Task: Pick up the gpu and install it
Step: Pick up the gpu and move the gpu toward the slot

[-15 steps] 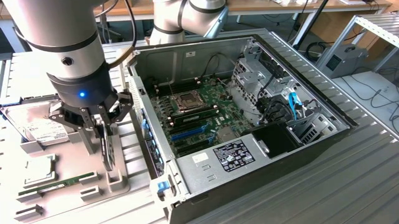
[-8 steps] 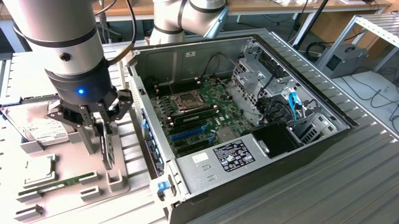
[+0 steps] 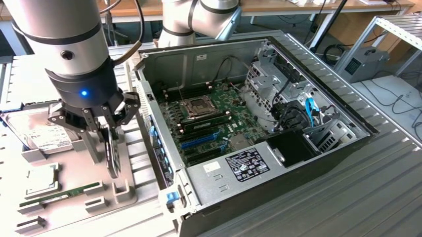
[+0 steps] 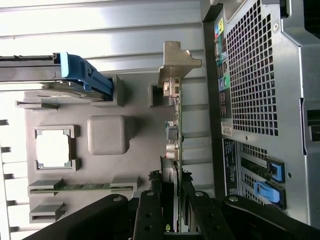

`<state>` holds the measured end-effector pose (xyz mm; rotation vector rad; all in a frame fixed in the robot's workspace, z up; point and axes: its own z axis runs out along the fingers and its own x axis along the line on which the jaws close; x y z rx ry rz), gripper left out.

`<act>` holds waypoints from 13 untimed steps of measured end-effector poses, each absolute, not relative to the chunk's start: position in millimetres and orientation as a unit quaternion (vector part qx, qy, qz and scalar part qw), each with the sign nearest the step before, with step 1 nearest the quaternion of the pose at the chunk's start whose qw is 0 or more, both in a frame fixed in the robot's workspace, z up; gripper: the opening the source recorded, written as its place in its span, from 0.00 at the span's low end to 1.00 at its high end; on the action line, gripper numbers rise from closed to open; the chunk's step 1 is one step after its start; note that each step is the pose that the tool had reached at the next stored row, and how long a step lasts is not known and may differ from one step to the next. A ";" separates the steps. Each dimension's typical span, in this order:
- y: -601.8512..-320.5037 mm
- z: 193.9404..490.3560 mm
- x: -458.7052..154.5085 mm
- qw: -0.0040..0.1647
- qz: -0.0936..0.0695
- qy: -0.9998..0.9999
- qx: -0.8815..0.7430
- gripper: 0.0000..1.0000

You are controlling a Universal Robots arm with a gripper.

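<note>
Exterior view first: where was the gpu [image 3: 114, 168]? (friend)

It was in my gripper [image 3: 105, 148]. The card stood up on its thin edge, over the gray tray [image 3: 66, 168]. The tray sat just beside the open computer case [image 3: 197, 59], on the exterior view's left. (me)

Was the gripper wide or tight? (friend)

It was tight on the card. One finger was on each flat side, pinching it near the little round fan. (me)

Did the card touch the tray? (friend)

I could not tell. Its low edge was very close to a slot in the tray. (me)

What did the wrist view show? (friend)

It showed me the gpu [image 4: 176, 125] edge-on, running out from the gripper [image 4: 171, 200]. The silver end piece [image 4: 177, 60] was at the far end. The case wall [image 4: 260, 75] with all its little holes was right beside the card. (me)

What else was on the tray? (friend)

The hard drive [image 3: 39, 136] lay at the back. The square chip [image 3: 41, 180] and the green memory stick [image 3: 63, 193] lay nearer the front, apart from the card. Inside the case I saw the green board [image 3: 211, 118]. (me)
</note>
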<state>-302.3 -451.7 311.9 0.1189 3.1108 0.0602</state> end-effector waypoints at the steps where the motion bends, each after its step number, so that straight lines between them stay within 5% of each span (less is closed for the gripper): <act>1: -451.7 313.1 -302.3 0.014 0.019 0.999 0.038 0.26; 13: -451.7 323.4 -302.3 0.014 0.019 0.999 0.038 0.26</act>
